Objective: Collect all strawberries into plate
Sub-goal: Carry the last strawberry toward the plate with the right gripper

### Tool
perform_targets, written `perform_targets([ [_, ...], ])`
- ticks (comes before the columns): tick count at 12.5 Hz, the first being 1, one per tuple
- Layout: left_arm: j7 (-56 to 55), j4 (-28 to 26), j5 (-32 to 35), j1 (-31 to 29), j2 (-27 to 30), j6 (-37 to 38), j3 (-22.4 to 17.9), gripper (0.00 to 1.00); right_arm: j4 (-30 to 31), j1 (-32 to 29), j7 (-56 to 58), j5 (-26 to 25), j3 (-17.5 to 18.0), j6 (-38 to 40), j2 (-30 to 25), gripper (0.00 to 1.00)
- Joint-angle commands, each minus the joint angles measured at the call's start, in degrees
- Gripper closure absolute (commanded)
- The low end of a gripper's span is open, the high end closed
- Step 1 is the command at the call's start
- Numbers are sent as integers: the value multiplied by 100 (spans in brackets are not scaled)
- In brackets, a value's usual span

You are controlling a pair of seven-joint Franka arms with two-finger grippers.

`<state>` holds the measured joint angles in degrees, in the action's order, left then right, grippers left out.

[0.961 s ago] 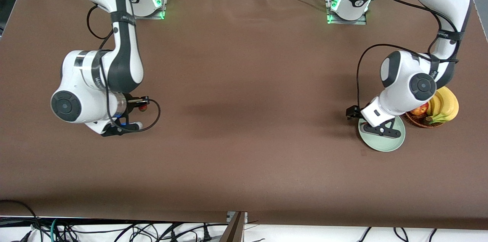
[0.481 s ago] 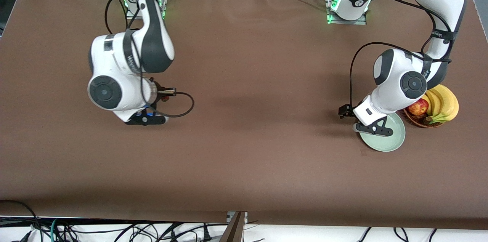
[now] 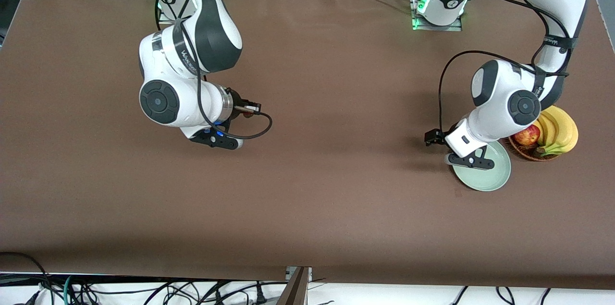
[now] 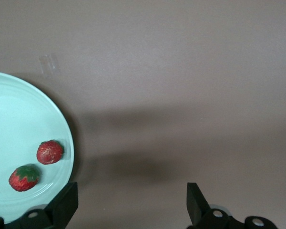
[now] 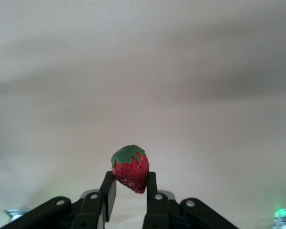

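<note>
Red and soft-looking, the third strawberry [image 5: 130, 168] sits pinched at its sides in the right gripper [image 5: 129, 187] over bare table; light pressure probably suffices. Two strawberries [image 4: 49, 152] lie in the plate [image 4: 19, 124], where the left gripper [image 4: 131, 205] hovers, jaws spread.

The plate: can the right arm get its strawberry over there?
Probably yes. The right gripper holds a strawberry above bare table, nothing between. But the open left gripper hangs by the plate, beside two strawberries, and may crowd it.
</note>
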<state>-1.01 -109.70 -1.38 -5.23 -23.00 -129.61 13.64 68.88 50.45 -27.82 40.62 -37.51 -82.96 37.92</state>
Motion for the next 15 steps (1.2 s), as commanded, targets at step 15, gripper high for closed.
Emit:
perform_targets([
  [15,48,-8,-152,-57,-47,103,86,0,-252,-52,-2763,1994,1052,-2232,163,69],
])
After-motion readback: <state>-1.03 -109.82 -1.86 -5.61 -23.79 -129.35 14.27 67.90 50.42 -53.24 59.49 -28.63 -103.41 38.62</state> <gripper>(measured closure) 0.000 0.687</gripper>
